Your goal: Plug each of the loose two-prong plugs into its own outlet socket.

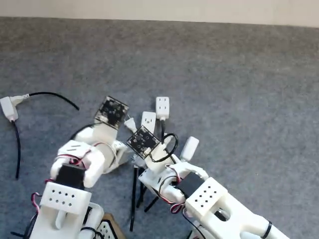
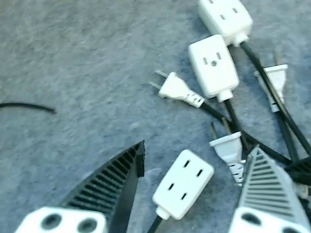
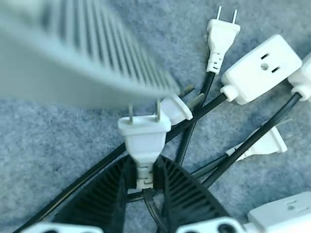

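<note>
**Grip state.** The right gripper (image 3: 144,167) has its jaws pinching a white two-prong plug (image 3: 143,133). It holds the plug at the narrow neck where the cable leaves the body, and the prongs point away from the wrist. The left gripper (image 2: 198,154) has its jaws spread wide. A white outlet socket (image 2: 183,184) lies flat between them, slots up, touched by neither jaw.

**Location.** The cords lie tangled about the middle of the tabletop (image 1: 239,69), toward the edge where the arms stand. A second socket (image 2: 214,68) and a third socket (image 2: 226,17) lie side by side beyond the left gripper. A loose plug (image 2: 177,90) lies just beside the second socket. A socket with a plug already in it sits near the left edge, well apart.

**Handling, as judged.**
- **Plug:** It is light, hard and smooth, and the springy cable will likely tug and twist it. A neck hold lets the body pivot, so the flat sides behind the prongs look the firmer place to grip.
- **Prongs:** They are thin and may bend if they are pushed in off line.
- **Socket:** It is equally light and should slide under pushing unless clamped across its narrow sides, clear of the slots.
</note>
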Tool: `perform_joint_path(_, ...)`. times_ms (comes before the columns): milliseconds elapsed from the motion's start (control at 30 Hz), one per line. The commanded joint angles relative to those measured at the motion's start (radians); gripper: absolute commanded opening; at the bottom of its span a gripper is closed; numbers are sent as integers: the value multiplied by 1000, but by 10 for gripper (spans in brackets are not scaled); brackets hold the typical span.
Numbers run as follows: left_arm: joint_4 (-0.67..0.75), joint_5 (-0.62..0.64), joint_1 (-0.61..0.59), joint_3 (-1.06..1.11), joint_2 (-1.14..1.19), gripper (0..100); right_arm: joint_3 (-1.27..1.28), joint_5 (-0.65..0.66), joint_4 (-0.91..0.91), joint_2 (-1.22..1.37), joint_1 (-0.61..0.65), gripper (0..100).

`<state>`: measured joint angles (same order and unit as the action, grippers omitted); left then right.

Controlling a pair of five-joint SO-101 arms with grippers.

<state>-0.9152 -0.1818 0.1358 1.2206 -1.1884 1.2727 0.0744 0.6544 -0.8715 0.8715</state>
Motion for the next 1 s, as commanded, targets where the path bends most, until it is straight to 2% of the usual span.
perform_joint_path(0,57,11,45,33,-10,323,-53,-9,31,-22,1,5)
perform_joint_path(133,66,11,51,61,-10,323,-147,-6,114,-22,-7,5)
perform_joint_path(433,63,11,53,84,-10,323,-397,38,291,-22,-145,5)
perform_joint_path(567,63,11,73,84,-10,323,-512,41,361,-22,-165,5)
perform_joint_path(733,61,11,133,102,-10,323,-576,41,377,-13,-163,5)
perform_joint_path(967,61,11,125,101,-10,323,-575,43,380,-12,-166,5)
